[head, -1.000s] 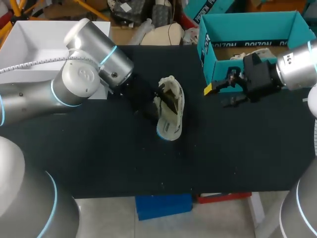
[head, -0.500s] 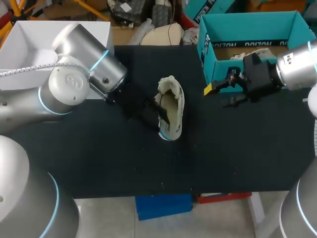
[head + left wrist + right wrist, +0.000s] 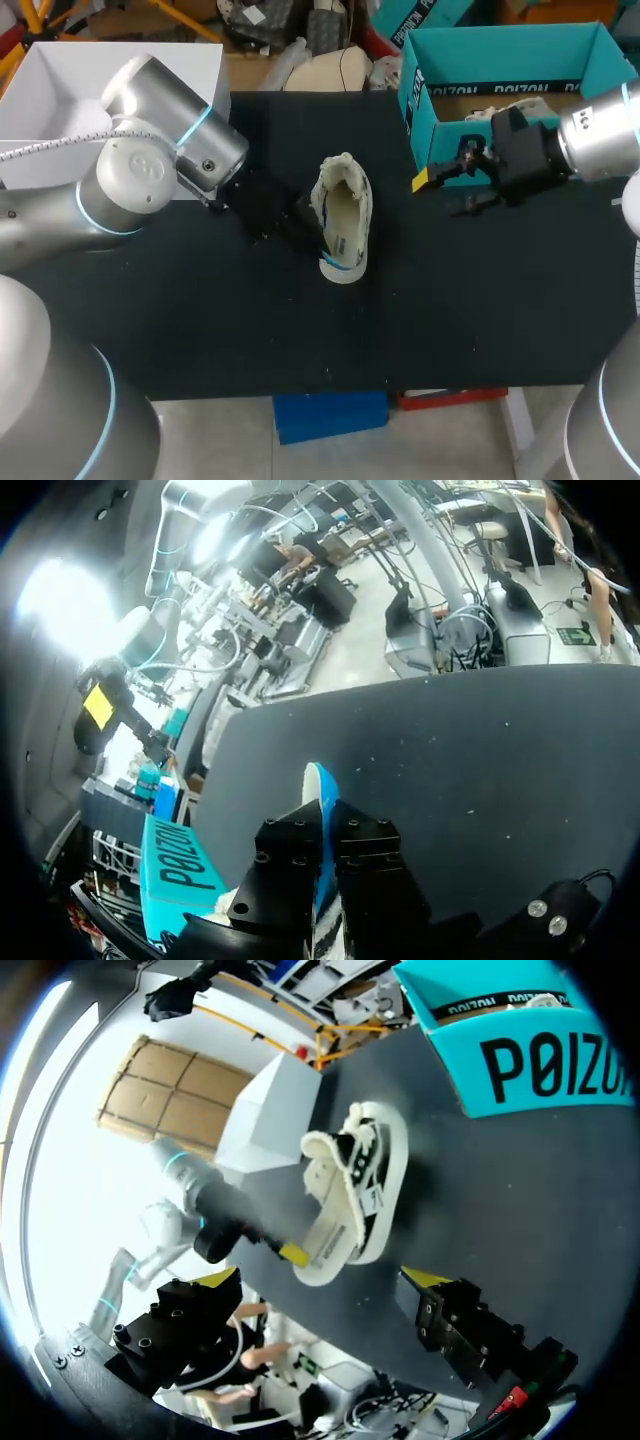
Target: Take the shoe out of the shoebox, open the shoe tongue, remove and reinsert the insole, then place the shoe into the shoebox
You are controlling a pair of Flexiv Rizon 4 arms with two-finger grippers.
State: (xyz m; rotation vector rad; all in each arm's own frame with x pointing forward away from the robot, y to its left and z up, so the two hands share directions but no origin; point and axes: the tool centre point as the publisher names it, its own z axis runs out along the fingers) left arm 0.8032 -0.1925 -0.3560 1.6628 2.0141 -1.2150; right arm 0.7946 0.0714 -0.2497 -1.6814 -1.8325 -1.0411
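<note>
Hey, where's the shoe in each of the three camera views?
Head view: cream fabric shoe, mid-table.
Left wrist view: its white-and-blue insole, gripped in the left claw.
Right wrist view: shoe ahead of the open right claw.
Shared landmark: teal cardboard shoebox.

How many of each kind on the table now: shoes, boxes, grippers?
Shoes: 1, the shoe
Boxes: 2, the teal shoebox and the white box
Grippers: 2, the left gripper and the right gripper
Total: 5
</note>
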